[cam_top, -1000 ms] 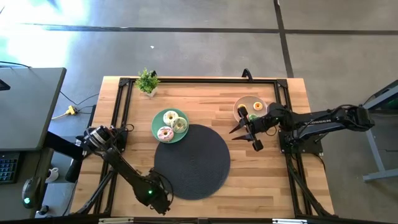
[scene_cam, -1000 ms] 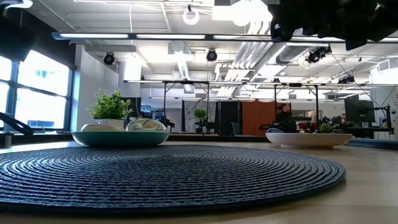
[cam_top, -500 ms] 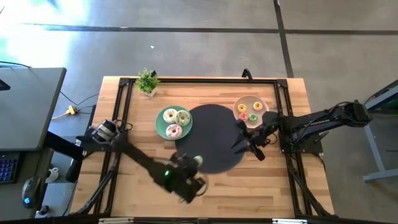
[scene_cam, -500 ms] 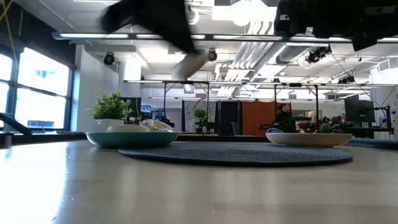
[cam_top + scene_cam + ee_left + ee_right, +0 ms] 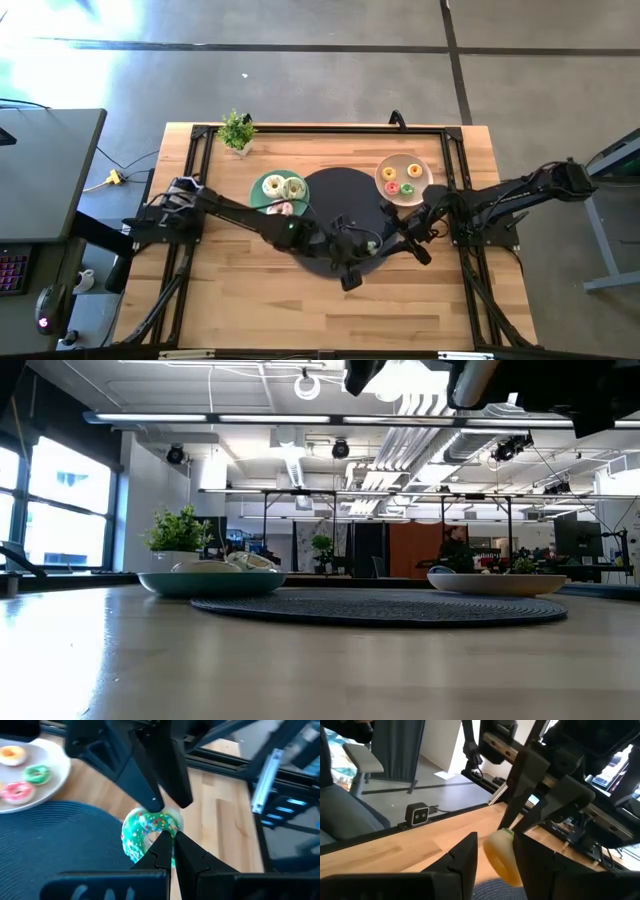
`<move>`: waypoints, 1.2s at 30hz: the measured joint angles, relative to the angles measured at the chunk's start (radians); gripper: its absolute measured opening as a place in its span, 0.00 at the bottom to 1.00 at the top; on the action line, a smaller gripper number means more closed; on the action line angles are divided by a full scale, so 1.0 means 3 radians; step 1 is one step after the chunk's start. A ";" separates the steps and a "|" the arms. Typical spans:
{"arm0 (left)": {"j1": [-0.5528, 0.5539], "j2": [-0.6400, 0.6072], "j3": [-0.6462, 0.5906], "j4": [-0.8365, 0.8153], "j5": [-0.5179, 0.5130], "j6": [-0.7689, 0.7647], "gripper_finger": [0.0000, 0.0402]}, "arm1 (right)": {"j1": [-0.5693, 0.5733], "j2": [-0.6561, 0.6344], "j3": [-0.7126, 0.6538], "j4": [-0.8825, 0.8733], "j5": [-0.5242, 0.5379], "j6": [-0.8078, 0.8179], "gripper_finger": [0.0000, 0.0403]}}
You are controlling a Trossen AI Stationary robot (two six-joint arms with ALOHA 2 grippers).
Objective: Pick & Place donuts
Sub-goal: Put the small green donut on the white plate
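The green-iced donut (image 5: 147, 834) hung above the right part of the dark round mat (image 5: 330, 200), clenched between the fingers of the left tool (image 5: 368, 244), with the right tool (image 5: 398, 236) spread on either side of it. The left wrist view showed its sprinkled icing; the right wrist view showed only its pale underside. Three more donuts (image 5: 281, 187) lay on the green plate (image 5: 262, 199) just left of the mat, and tiny ones (image 5: 404, 179) in the beige bowl (image 5: 423, 183) near the table's (image 5: 420, 300) far right corner. A potted plant (image 5: 237, 130) stood at the far left edge. Both arms reached inward over the mat.
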 joint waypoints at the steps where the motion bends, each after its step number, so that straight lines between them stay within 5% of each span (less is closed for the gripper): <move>1: 0.0018 0.0000 0.0000 0.0018 0.0088 0.0027 0.00 | 0.0000 0.0000 0.0000 -0.0001 0.0001 0.0000 0.31; 13: 0.0053 0.0000 0.0000 0.0042 0.0537 0.0116 0.00 | -0.0002 0.0000 0.0000 -0.0094 0.0248 -0.0001 0.31; 36: 0.0165 0.0000 -0.0001 0.0022 0.0477 0.0351 0.00 | 0.0023 0.0000 0.0000 -0.0163 0.0225 0.0201 0.31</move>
